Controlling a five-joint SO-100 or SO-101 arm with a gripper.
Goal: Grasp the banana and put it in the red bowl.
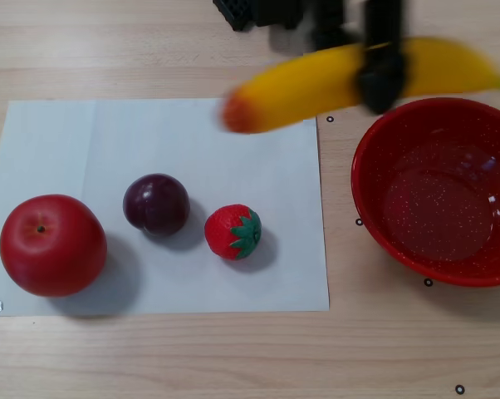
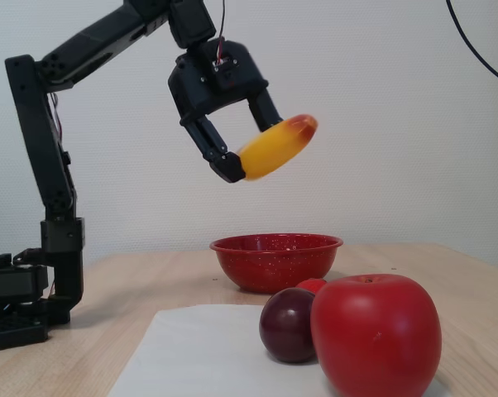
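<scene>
The yellow banana with an orange-red tip hangs high in the air in the fixed view, above the red bowl. My gripper is shut on it near its middle. In the other view the banana lies blurred across the top, its orange tip to the left over the paper's edge and its far end over the bowl's upper rim. The black gripper crosses the banana there. The bowl holds nothing.
A white paper sheet lies left of the bowl and carries a red apple, a dark plum and a small strawberry. The arm's base stands at the left in the fixed view.
</scene>
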